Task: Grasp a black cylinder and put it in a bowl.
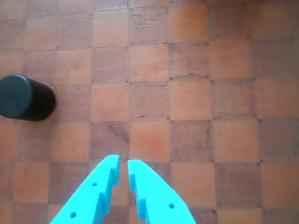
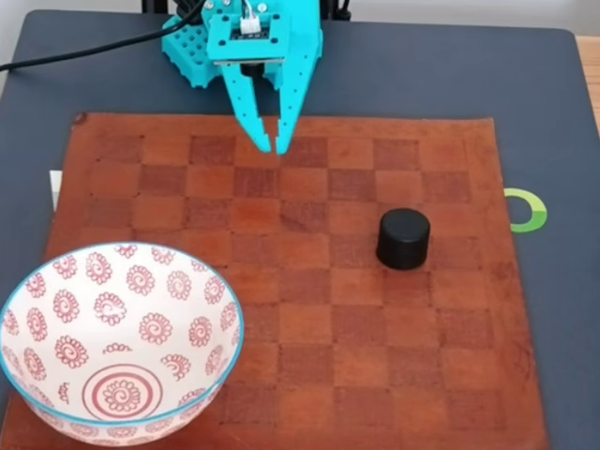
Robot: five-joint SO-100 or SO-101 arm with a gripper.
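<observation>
The black cylinder (image 2: 404, 238) stands upright on the right half of the checkered mat; in the wrist view the black cylinder (image 1: 23, 97) sits at the far left edge. The white bowl (image 2: 66, 305), with red spiral flowers and a light blue rim, rests at the mat's front left corner, nothing inside it. My turquoise gripper (image 2: 273, 146) hovers over the mat's far edge, left of the cylinder and well apart from it. In the wrist view the gripper (image 1: 123, 162) points up from the bottom, its fingertips nearly touching with nothing between them.
The brown checkered leather mat (image 2: 309, 375) lies on a dark grey table (image 2: 450, 75). A green ring mark (image 2: 527, 210) sits just off the mat's right edge. A black cable (image 2: 84, 52) runs off to the upper left.
</observation>
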